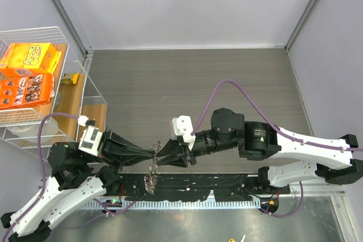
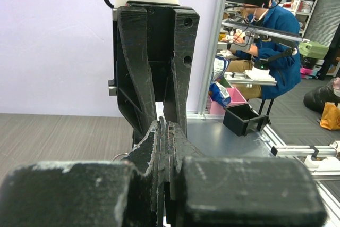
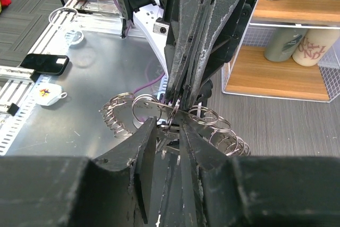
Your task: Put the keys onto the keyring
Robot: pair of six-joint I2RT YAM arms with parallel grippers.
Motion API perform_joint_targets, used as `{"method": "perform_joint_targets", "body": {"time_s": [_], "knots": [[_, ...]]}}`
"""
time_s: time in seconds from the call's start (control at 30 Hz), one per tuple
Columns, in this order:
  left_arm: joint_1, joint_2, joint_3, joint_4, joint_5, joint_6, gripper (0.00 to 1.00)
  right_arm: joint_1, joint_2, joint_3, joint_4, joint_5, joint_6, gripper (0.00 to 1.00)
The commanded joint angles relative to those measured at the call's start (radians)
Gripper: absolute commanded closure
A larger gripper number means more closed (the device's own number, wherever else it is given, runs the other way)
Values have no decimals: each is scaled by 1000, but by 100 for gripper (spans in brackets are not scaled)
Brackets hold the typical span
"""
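Left pincer (image 2: pixel 163 131) pressed together on the keyring (image 3: pixel 146 111), meeting the right pincer (image 3: pixel 169 127) tip to tip, that one still closing on the ring's wire. Silvery keys (image 3: pixel 118 116) fanned out to either side, dangling well above the tabletop (image 1: pixel 170 83) near its front edge.

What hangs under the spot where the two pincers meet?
The keyring, a silvery bunch, dangles below the left pincer and right pincer, the left shut on its top, the right still closing. The pinched stretch, and any loose key there, is covered by their tips.
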Motion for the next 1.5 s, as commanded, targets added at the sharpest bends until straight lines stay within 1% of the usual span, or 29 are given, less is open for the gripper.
{"method": "perform_joint_targets", "body": {"time_s": [0.0, 0.37, 0.43, 0.53, 0.7, 0.83, 0.87, 1.07, 1.13, 1.17, 1.27, 1.47], "knots": [[-3, -14, 2, 75, -28, -6, 100, 9, 2, 40, 68, 26, 13, 71], [-3, -22, -4, 73, -28, -6, 100, 13, 9, 48, 81, 44, 21, 76], [-3, -25, -7, 73, -31, -6, 100, 13, 11, 48, 82, 46, 22, 80], [-3, -27, -7, 73, -32, -6, 100, 13, 16, 51, 76, 53, 16, 94], [-3, -34, -4, 66, -35, -6, 100, 23, 31, 81, 23, 69, -6, 95], [-3, -30, 31, -8, -15, -9, 100, 26, 52, 139, -88, 72, -22, 94], [-3, -27, 43, -37, -3, -6, 98, 26, 55, 150, -134, 73, -25, 94], [-3, -17, 108, -299, 45, 26, 66, 26, 85, 244, -355, 46, -33, 94], [-3, -7, 126, -379, 60, 51, 58, 27, 95, 261, -418, 36, -33, 94], [-3, 1, 137, -423, 71, 61, 56, 26, 101, 265, -450, 27, -33, 94], [-3, 38, 141, -477, 109, 71, 52, 24, 109, 264, -493, -6, -30, 94], [-3, 110, 137, -577, 132, 107, 52, 18, 112, 230, -524, -68, 2, 95]]}}
